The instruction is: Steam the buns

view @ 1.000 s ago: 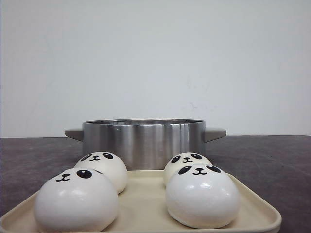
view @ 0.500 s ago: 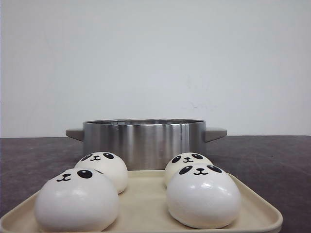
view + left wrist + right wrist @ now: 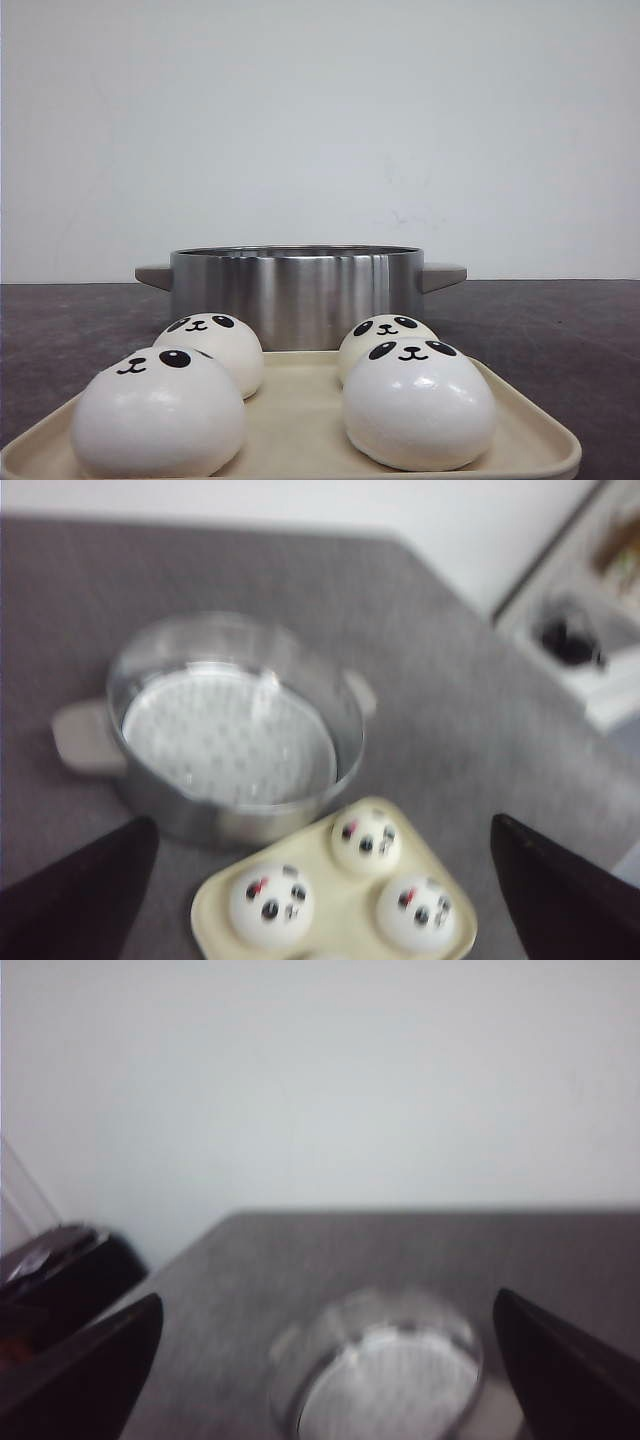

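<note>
**Four buns wait on the tray while both arms hover, empty**

All four buns sit on the cream tray (image 3: 515, 425) at the near edge of the counter (image 3: 560, 320): the near-left bun (image 3: 158, 415), the near-right bun (image 3: 418, 405), the far-left bun (image 3: 212, 345) and the far-right bun (image 3: 382, 335). None has gone into the steel steamer pot (image 3: 295, 290), which stands just beyond the tray with its perforated plate (image 3: 228, 740) bare.

The left gripper (image 3: 320, 900) hangs high above pot and tray with its jaws spread wide and nothing between them. The right gripper (image 3: 325, 1380) is likewise wide and empty, looking down on the pot from further off (its view is too blurred to show more).

The step in hand looks like the first pick. To do it well, the left arm would do best to descend straight over one bun, centring the dome between the jaws before closing, since the glossy, rounded surface is likely to slip from an off-centre pinch. The front and back buns on the right appear almost touching, so a jaw should come in from the open sides, not the narrow space between them. A low grip, near the widest part of the dome, should hold more surely than one near the crown. The pot's rim stands higher than the tray, so the bun needs lifting clear before it travels to the far side.
</note>
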You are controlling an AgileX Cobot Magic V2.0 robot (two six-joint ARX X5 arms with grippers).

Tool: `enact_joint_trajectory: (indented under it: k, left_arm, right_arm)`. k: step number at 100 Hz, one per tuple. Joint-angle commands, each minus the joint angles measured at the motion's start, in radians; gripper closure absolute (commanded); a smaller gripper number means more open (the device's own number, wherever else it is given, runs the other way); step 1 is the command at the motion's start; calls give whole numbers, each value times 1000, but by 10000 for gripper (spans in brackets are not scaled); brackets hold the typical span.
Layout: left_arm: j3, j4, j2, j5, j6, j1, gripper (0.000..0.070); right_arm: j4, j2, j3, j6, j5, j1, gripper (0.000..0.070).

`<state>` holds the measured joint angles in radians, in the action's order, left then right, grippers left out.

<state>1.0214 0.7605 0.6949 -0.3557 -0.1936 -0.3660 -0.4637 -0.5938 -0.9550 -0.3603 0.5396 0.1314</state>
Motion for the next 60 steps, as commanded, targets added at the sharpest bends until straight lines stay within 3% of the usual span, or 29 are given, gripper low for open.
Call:
enact_joint_trajectory:
  k: [1, 13, 27, 44, 52, 60]
  left_arm:
    - [13, -18, 16, 45, 43, -48, 0]
    - [13, -53, 48, 103, 39, -143, 0]
    - [13, -58, 82, 164, 32, -222, 0]
    - [13, -59, 91, 226, 32, -270, 0]
    - [13, -59, 91, 242, 35, -275, 0]
    - [13, -58, 90, 255, 36, -275, 0]
  right_arm:
    - [-30, -30, -21, 56, -43, 52, 39]
    - [-100, -103, -21, 82, -172, 209, 39]
    - [-171, -206, -23, 72, -424, 466, 39]
    - [-206, -380, -37, -92, -677, 749, 38]
    - [-253, -486, -77, -180, -694, 788, 38]
    - [-322, -599, -146, -238, -626, 781, 38]
